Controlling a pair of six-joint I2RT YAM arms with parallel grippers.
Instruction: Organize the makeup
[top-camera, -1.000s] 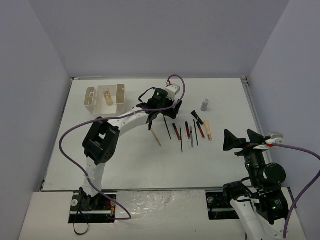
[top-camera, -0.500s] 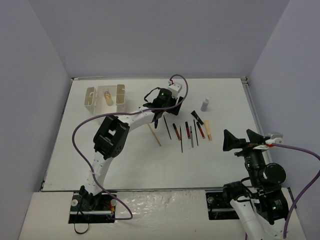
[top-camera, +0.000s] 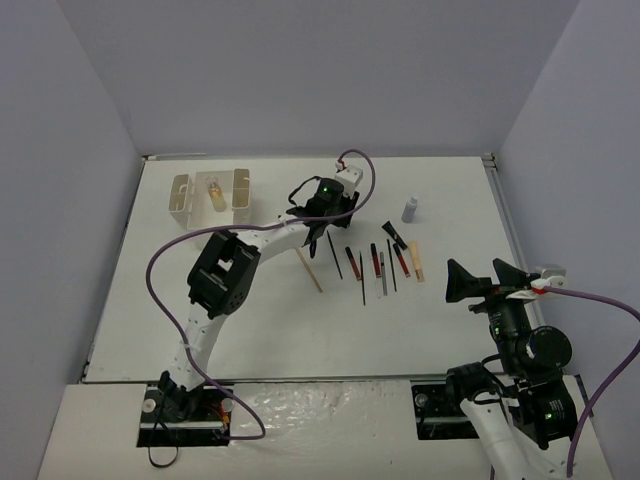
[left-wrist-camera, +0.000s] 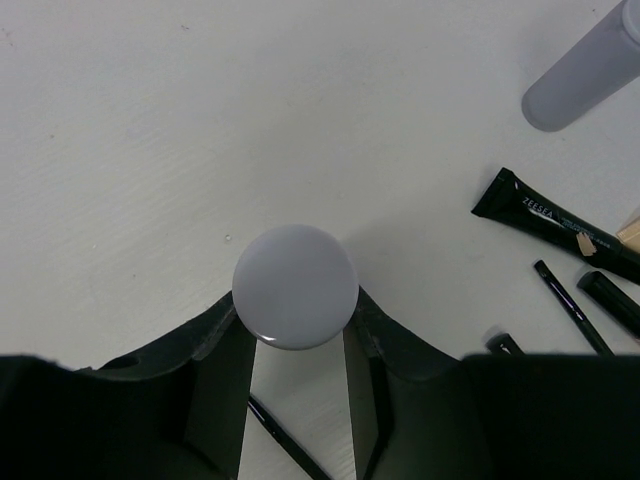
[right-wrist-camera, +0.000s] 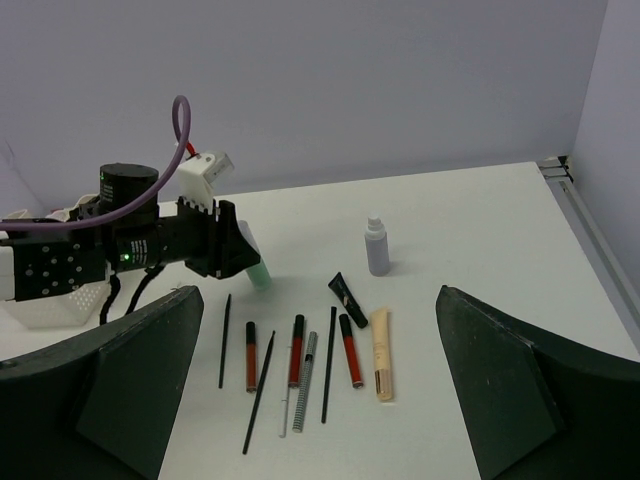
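Left wrist view looked down at a slant on the round pale cap (left-wrist-camera: 295, 285) of the green bottle (right-wrist-camera: 258, 273), which stood upright on the table (top-camera: 250, 320) just left of the row of pencils and tubes (top-camera: 375, 262). The left gripper (left-wrist-camera: 295, 320) had its two fingers (left-wrist-camera: 225, 330) drawn in against either side of the bottle below the cap, with no gap showing, so it looked like a narrow grip on the bottle. Coming at it from the side, at a slant, probably suited a straight lift and an upright set-down. The likely goal was the compartmented box (top-camera: 180, 195) at the far left, where the amber bottle (top-camera: 213, 192) already lay in the middle slot. The grey bottle (top-camera: 409, 208) stood apart to the right, untouched, and a tan stick (top-camera: 309, 270) lay loose at the left of the row. The right gripper (top-camera: 483, 280) hung at the near right with jaws spread wide and nothing in them, seemingly kept clear of the left arm's reach
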